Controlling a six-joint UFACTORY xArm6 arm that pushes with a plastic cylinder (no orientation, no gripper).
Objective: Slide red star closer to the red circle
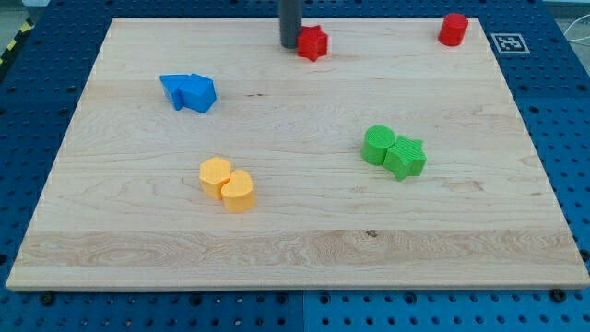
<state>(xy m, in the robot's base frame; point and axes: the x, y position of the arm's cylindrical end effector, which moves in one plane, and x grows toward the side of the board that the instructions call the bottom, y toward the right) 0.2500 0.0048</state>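
Note:
The red star lies near the view's top, a little right of the middle of the wooden board. The red circle stands at the view's top right, well to the right of the star. My tip is the lower end of the dark rod that comes down from the top edge. It sits right against the star's left side.
Two blue blocks touch each other at the view's left. A yellow pair sits left of centre, lower down. A green pair, one a star, sits right of centre. A marker tag lies off the board's top right corner.

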